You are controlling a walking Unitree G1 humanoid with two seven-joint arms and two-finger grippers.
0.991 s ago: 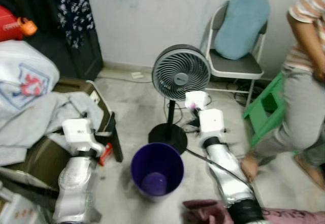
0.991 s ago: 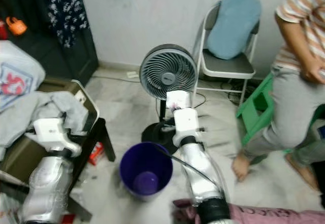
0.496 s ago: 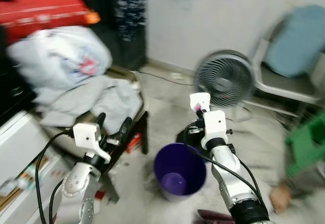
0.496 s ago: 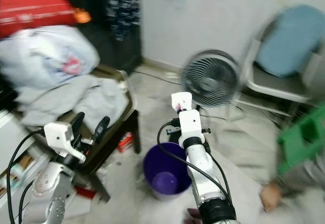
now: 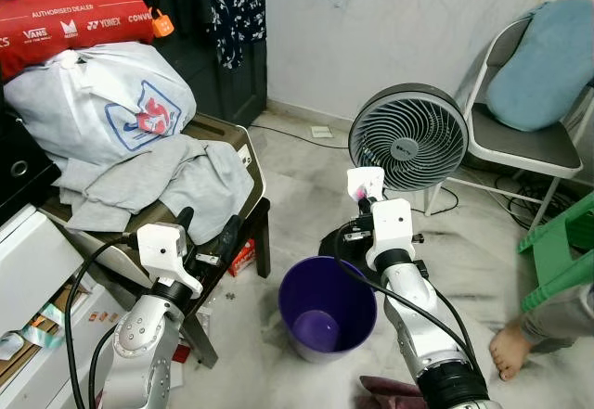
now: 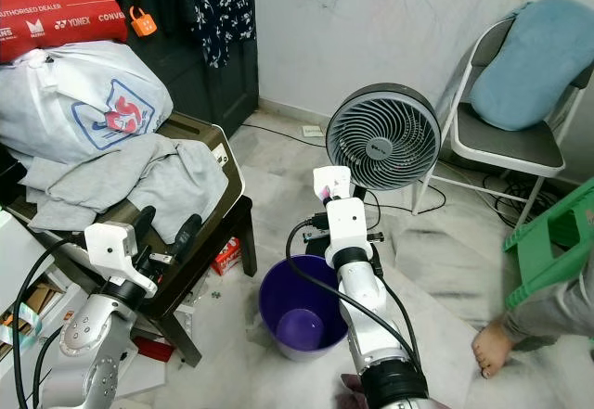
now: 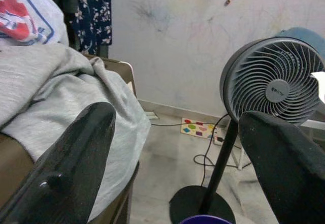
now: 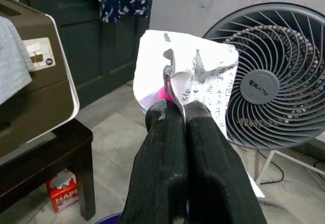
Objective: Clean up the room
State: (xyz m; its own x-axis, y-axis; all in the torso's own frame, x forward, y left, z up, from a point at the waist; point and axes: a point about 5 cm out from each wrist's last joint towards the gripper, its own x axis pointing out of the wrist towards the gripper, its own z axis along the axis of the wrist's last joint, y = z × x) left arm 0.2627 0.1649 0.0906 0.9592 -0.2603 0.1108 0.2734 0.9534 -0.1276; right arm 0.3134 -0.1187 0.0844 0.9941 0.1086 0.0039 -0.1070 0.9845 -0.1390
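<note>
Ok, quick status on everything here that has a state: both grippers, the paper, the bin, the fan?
Right gripper: shut on the crumpled paper, above the bin.
Left gripper: open, holding nothing.
Purple bin: upright, looks empty.
Fan: upright; running or not, cannot tell.

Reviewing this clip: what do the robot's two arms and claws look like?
Both arms are smooth, silver metal segments ending in white boxy wrist blocks, with black cables looping alongside them. A black collar rings the right arm low in the head view. The left claw and right claw each have two long, matte black, rounded fingers.
</note>
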